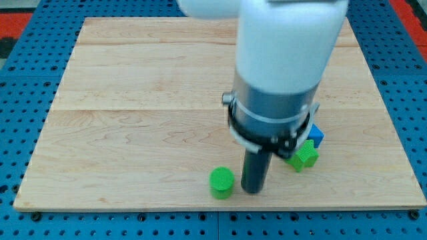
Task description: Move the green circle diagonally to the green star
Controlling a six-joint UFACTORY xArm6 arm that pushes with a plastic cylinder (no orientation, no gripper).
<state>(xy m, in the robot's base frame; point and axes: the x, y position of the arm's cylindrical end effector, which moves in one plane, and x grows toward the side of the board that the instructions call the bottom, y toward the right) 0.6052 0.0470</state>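
The green circle (222, 182) lies on the wooden board (133, 100) near the view's bottom edge, a little right of centre. My tip (252, 191) rests on the board just to the right of the green circle, a small gap apart. The green star (305, 156) sits further right and slightly higher, partly hidden behind the arm's body. The dark rod stands upright between the circle and the star.
A blue block (315, 135) sits just above the green star, partly hidden by the arm; its shape is unclear. The arm's large white and grey body (283, 60) covers the board's upper right middle. Blue pegboard (20, 80) surrounds the board.
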